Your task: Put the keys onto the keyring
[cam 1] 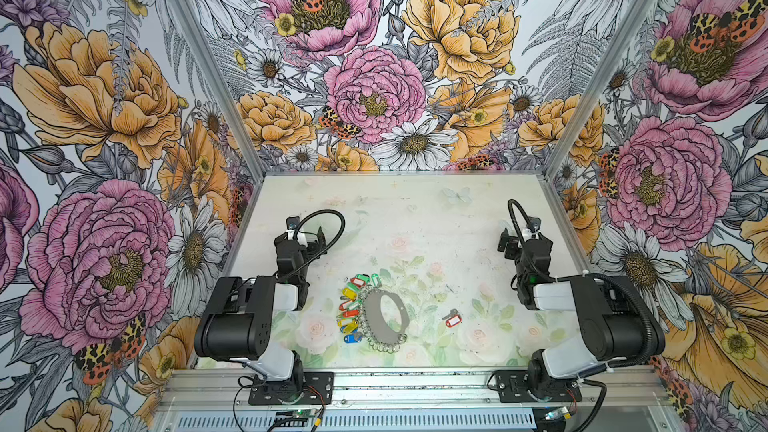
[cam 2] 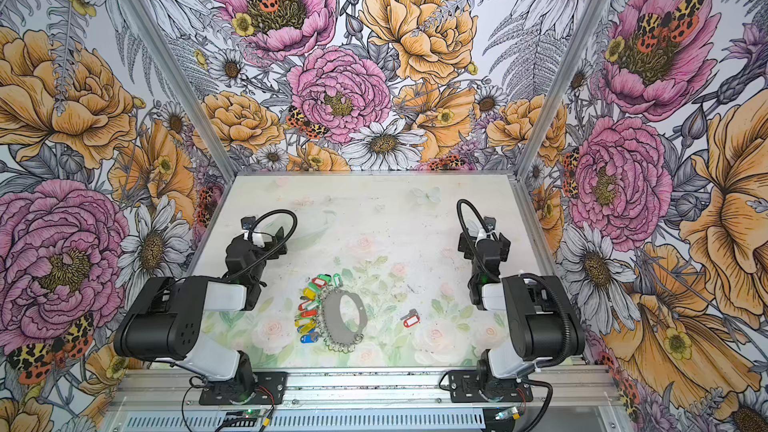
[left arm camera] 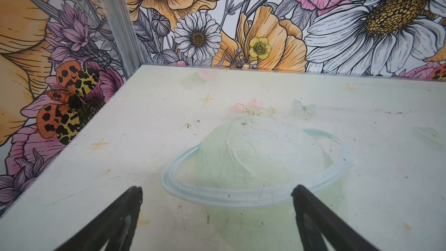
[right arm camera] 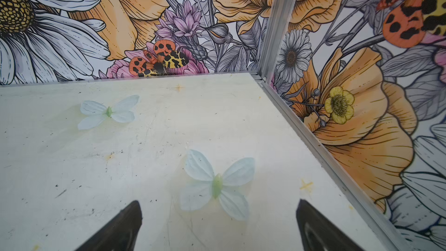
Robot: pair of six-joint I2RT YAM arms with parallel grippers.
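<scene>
Parked, I judge | left gripper (left arm camera: pixel 217 190), right gripper (right arm camera: pixel 218 207): jaws apart, empty | keys (cam 1: pixel 452 319) and keyring (cam 1: pixel 384 320) behind both, untouched

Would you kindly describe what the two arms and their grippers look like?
The left arm and right arm both have chunky black joint housings joined by white links, bolted to black base plates. A black ribbed hose runs along the right arm; thinner black cables loop near each wrist. The left gripper and right gripper have plain black tapering fingers.
</scene>
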